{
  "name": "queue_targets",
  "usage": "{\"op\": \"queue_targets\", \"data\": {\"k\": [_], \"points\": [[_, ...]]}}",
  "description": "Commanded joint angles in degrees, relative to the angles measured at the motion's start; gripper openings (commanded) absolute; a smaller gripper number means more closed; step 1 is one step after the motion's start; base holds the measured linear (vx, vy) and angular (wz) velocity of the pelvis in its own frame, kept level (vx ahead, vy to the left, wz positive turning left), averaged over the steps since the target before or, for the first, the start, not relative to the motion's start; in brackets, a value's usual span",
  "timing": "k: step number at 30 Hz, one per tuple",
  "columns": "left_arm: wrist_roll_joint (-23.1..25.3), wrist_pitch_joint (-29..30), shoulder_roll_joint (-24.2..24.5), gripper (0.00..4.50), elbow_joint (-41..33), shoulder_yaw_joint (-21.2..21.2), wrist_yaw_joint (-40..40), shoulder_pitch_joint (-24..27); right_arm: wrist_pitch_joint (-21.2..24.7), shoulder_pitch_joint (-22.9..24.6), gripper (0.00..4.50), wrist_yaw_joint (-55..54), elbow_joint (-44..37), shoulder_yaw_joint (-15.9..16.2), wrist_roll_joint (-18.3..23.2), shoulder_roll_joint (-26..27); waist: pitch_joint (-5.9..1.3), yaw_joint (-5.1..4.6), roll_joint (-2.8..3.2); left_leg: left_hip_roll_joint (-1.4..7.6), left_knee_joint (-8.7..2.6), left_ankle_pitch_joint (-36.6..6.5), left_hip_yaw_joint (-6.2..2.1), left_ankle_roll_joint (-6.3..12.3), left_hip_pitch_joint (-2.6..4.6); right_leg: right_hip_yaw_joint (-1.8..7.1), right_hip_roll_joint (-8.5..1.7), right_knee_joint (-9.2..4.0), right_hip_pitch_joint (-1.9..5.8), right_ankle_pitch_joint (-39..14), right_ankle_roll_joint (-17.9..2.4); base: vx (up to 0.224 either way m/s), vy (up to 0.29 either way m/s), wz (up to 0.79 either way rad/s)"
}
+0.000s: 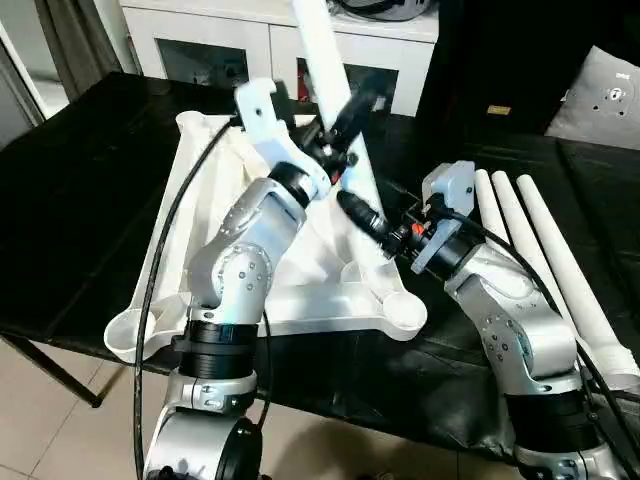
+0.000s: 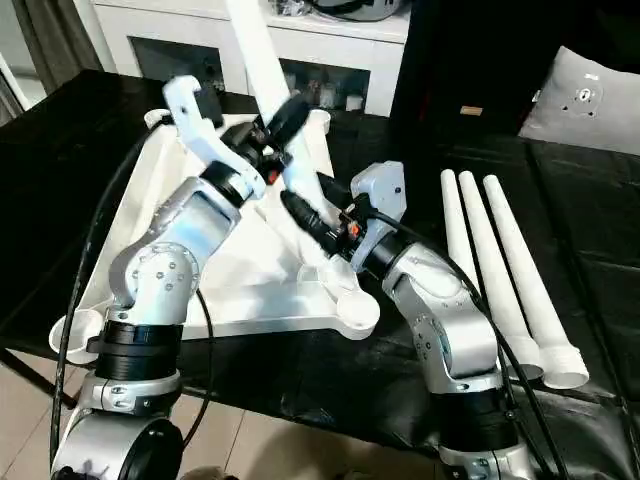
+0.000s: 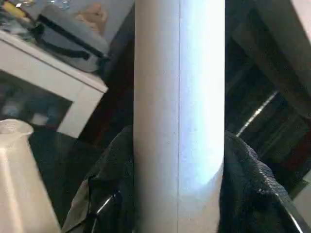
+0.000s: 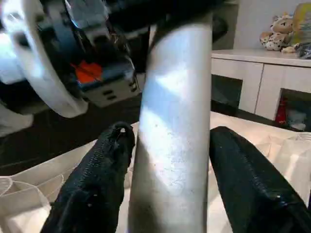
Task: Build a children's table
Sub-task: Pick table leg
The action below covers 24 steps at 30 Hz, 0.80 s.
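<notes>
Fingers (image 4: 92, 189) flank leg (image 4: 170, 145); head view hides contact.

A lived-in room of a home, pressed into use as a robot test space; a white cabinet with glass doors (image 1: 215, 50) stands against the wall, small items behind its panes; plush toys (image 4: 278, 35) and a grey soft bag (image 3: 68, 36) sit on its top; a grey cushion (image 1: 605, 100) lies beside the large black-covered work table (image 1: 90, 190)
</notes>
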Motion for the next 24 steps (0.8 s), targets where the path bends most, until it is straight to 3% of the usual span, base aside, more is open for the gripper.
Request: {"op": "queue_targets", "data": {"k": [1, 6, 9, 12, 13, 15, 17, 20, 24], "points": [[0.3, 0.5, 1.5, 1.82, 0.2, 0.7, -0.8, -1.1, 2.4, 0.5, 3.12, 0.4, -2.0, -2.0, 2.6, -1.1, -4.48, -0.03, -0.68, 3.43, -3.38, 4.9, -0.70, 6.75, -0.35, 3.22, -4.89, -3.00, 4.33, -1.8, -11.7, 0.000, 0.000, 0.00], [-0.3, 2.6, 4.3, 1.82, -0.4, 0.5, -3.7, -1.3, 6.2, -0.5, 3.46, -0.4, -2.8, -6.3, 7.0, -2.7, -4.50, 0.10, -0.33, 3.37, -3.37, 4.8, -0.66, 6.28, -0.15, 3.18, -4.82, -2.99, 4.16, -2.3, -12.0, 0.000, 0.000, 0.00], [-2.7, 5.7, 6.3, 1.82, -1.2, 1.2, -5.9, -0.9, 10.1, -1.1, 3.83, 0.2, -4.3, -12.0, 14.9, -3.5, -4.57, 0.22, -0.20, 3.42, -3.37, 5.0, -0.72, 6.38, -0.17, 3.17, -4.85, -2.86, 4.20, -1.7, -12.4, 0.000, 0.000, 0.00], [-4.1, 7.0, 7.1, 1.82, -1.2, 1.8, -6.6, -1.0, 12.4, -1.1, 3.86, 0.7, -5.0, -14.2, 19.2, -4.2, -4.60, 0.37, -0.26, 3.33, -3.28, 5.1, -0.66, 6.60, -0.17, 3.11, -4.81, -2.80, 4.24, -1.0, -13.2, 0.000, 0.000, 0.00], [-5.2, 8.0, 7.8, 1.82, -1.4, 2.1, -7.6, -1.3, 14.5, -1.1, 3.86, 0.7, -5.1, -15.7, 21.8, -4.7, -4.55, 0.30, -0.91, 3.26, -3.31, 5.1, -0.54, 6.70, -0.20, 3.09, -4.72, -2.96, 4.30, -1.4, -13.0, 0.000, 0.000, 0.00], [-6.1, 8.9, 8.3, 1.82, -1.9, 2.2, -8.4, -1.5, 15.6, -1.1, 3.86, 0.6, -5.3, -16.2, 22.6, -5.0, -4.56, 0.48, -0.53, 3.20, -3.28, 5.1, -0.53, 6.51, -0.23, 3.05, -4.83, -2.92, 4.20, -2.4, -12.9, 0.000, 0.000, 0.00], [-7.2, 9.5, 8.4, 1.82, -2.4, 2.6, -9.0, -1.7, 16.5, -1.1, 3.86, 0.9, -5.3, -16.1, 22.8, -5.4, -4.53, 0.44, -0.87, 3.14, -3.35, 5.1, -0.50, 5.87, -0.36, 2.99, -4.87, -3.01, 4.36, -3.8, -12.5, 0.000, 0.000, 0.00], [-10.0, 10.9, 8.0, 1.82, -3.1, 3.9, -9.5, -2.2, 18.4, -1.0, 3.86, 1.5, -5.5, -15.9, 23.6, -6.3, -4.46, 0.52, -0.89, 3.11, -3.35, 4.4, -0.40, 5.26, -0.35, 3.00, -4.82, -3.23, 4.26, -5.5, -12.1, 0.000, 0.000, 0.00], [-16.8, 14.3, 7.5, 1.82, -5.1, 6.1, -11.6, -2.7, 21.2, -1.0, 3.86, 1.4, -5.7, -15.8, 26.1, -7.5, -4.48, 0.63, -0.98, 3.00, -3.30, 4.9, -0.39, 5.10, -0.44, 2.97, -4.78, -3.16, 4.25, -5.4, -12.0, 0.000, 0.000, 0.00]]}}
